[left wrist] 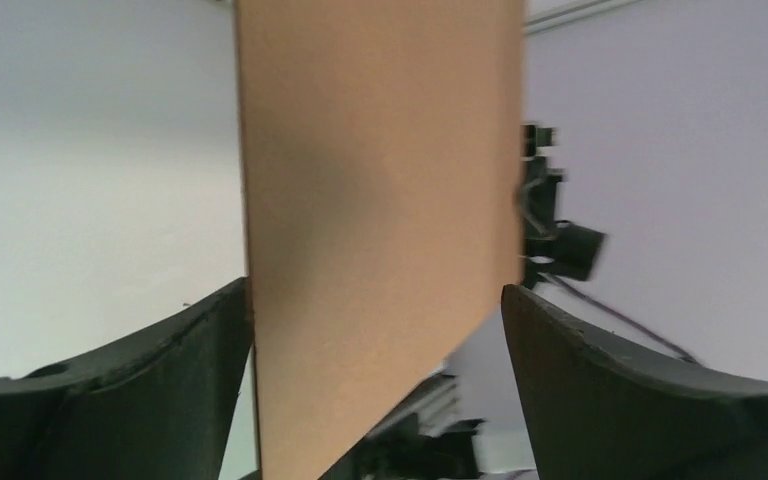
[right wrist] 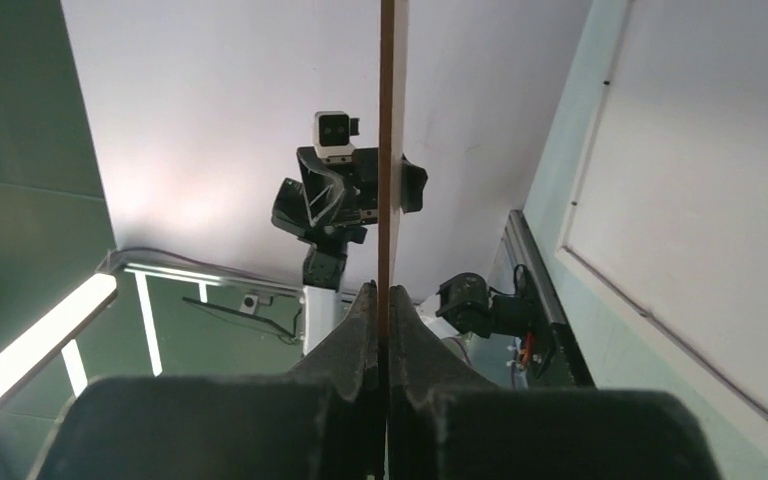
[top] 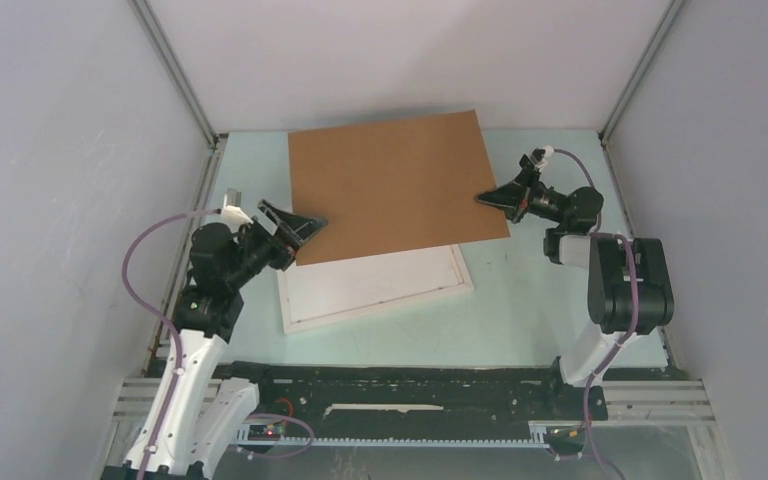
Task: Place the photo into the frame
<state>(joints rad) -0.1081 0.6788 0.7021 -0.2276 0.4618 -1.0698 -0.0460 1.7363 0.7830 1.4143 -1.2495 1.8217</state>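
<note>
A plain brown backing board [top: 390,185] hangs tilted above the table. My right gripper [top: 490,198] is shut on its right edge; in the right wrist view the fingertips [right wrist: 384,290] pinch the thin board edge [right wrist: 387,150]. My left gripper [top: 300,228] stands open at the board's near left corner. In the left wrist view the board [left wrist: 380,200] passes between the wide-apart fingers [left wrist: 375,290], close to the left one. The white frame [top: 460,285] lies flat on the table, partly under the board. The photo is hidden.
Grey enclosure walls close in on the left, right and back. The pale green table [top: 560,310] shows to the right of the frame and in front of it. A black rail [top: 410,395] runs along the near edge between the arm bases.
</note>
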